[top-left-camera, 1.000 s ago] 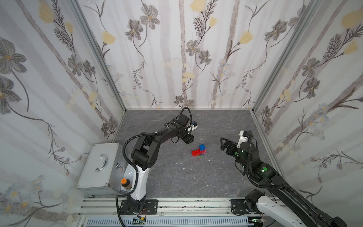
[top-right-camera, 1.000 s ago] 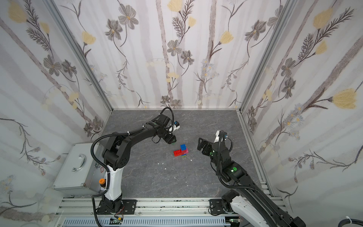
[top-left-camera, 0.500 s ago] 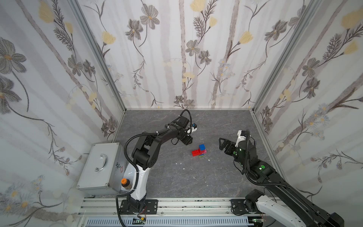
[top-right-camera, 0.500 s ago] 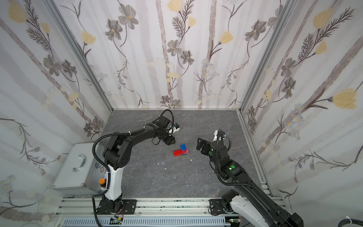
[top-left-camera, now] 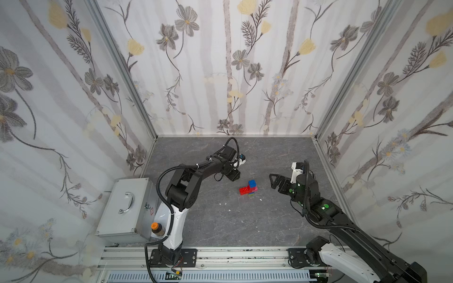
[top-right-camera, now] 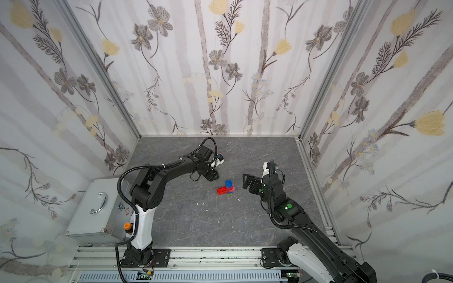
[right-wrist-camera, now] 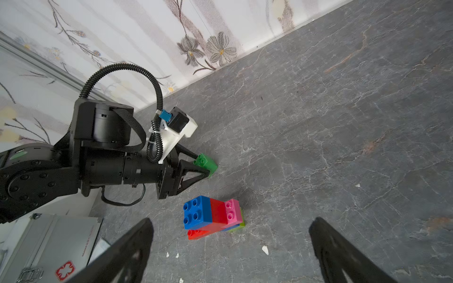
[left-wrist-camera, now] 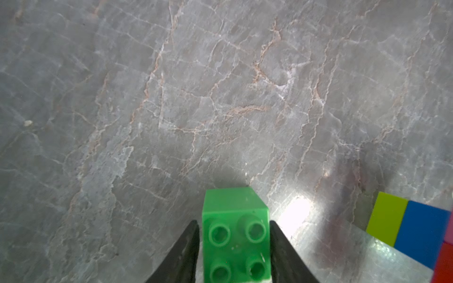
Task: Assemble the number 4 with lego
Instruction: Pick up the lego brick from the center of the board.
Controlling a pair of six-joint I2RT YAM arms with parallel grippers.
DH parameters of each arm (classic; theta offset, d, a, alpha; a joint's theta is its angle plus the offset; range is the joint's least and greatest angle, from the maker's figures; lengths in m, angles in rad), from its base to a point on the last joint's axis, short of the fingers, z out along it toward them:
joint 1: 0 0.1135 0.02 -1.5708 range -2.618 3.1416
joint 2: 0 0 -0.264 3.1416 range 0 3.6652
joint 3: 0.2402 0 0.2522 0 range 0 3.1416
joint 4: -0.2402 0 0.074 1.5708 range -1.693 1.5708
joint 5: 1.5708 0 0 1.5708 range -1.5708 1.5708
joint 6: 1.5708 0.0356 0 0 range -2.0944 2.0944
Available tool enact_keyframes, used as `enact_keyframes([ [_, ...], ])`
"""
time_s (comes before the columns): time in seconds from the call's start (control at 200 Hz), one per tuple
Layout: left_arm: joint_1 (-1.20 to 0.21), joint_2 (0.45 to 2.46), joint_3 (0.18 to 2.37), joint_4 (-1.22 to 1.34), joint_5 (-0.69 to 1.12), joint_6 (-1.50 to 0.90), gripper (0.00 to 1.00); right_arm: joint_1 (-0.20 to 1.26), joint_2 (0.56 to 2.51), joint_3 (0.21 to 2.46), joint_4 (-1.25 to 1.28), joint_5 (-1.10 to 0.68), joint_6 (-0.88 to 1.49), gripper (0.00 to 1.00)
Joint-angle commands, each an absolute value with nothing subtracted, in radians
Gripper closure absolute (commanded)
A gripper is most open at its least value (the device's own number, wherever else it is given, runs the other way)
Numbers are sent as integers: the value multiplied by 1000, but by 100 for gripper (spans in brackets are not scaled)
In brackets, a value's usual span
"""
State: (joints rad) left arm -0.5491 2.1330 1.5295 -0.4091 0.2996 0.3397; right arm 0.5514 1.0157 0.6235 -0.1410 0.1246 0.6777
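The left hand (right-wrist-camera: 204,165) is clamped on the dark green brick (left-wrist-camera: 235,220), low at the tabletop (top-left-camera: 208,220); the right hand (top-left-camera: 271,181) hangs wide apart, empty. The half-built number 4 (top-left-camera: 252,188) lies flat between them — its long red crossbar (top-left-camera: 243,190) juts toward the left arm's side, likely where the held brick belongs

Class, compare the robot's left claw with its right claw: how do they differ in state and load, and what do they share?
The left claw is shut on a green brick; the right claw is open and empty. The joined bricks lie straight ahead of the right claw but off to one side of the left claw. Both are black, two-fingered, and clear of the joined bricks.
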Motion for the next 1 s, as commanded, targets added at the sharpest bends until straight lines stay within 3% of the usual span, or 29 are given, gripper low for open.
enact_keyframes([
  [0.0, -548, 2141, 1534, -383, 307, 334, 55, 551, 1026, 630, -109, 105, 681, 0],
  [0.15, -549, 2135, 1528, -371, 309, 333, 61, 551, 1041, 634, -116, 83, 687, 0],
  [0.425, -549, 2037, 1461, -340, 288, 336, 100, 546, 1142, 684, -144, -113, 594, 0],
  [0.684, -549, 1866, 1351, -393, 287, 333, 100, 532, 1243, 801, -206, -193, 522, 0],
  [0.999, -563, 1577, 1091, -259, 360, 426, 100, 494, 1252, 823, -223, -284, 483, 0],
])
